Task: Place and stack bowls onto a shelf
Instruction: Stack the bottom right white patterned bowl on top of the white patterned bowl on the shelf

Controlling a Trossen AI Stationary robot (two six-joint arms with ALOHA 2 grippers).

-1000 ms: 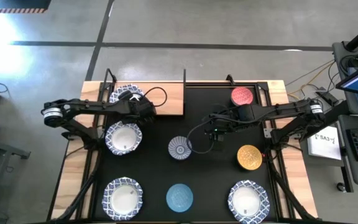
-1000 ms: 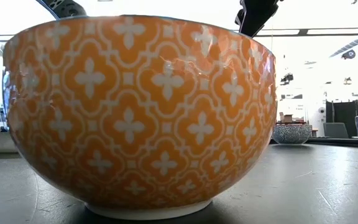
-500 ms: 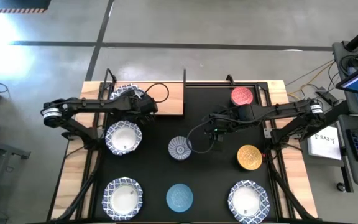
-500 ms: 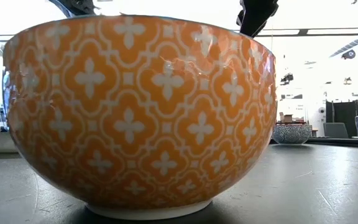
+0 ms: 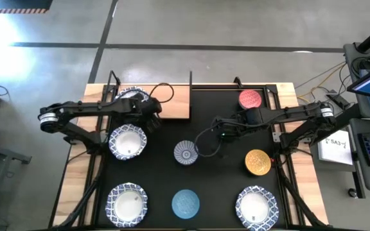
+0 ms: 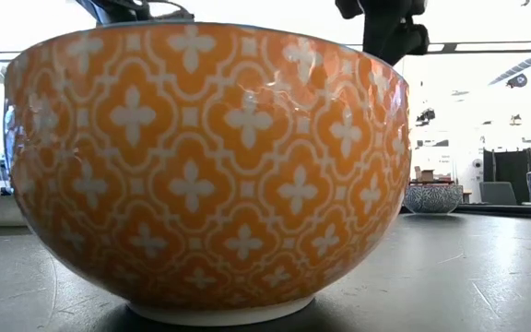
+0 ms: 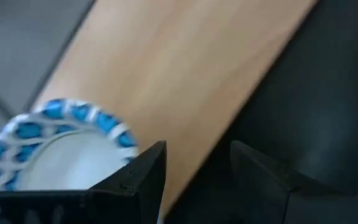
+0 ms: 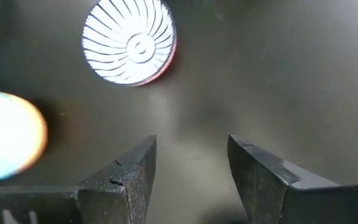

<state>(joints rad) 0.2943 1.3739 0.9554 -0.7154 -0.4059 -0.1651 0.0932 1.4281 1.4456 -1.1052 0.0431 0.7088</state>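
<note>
We see the left gripper (image 5: pixel 151 115) parted and empty at the shelf (image 5: pixel 175 102) edge, beside a white bowl (image 5: pixel 131 97) there; the right gripper (image 5: pixel 218 136) gapes empty above the mat.

White bowl (image 5: pixel 131 97) on shelf (image 5: pixel 175 101), others on mat

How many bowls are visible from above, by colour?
White with blue rim: 4
Red: 1
Yellow: 1
Light blue: 1
Blue-grey radial: 1
Total: 8
</note>
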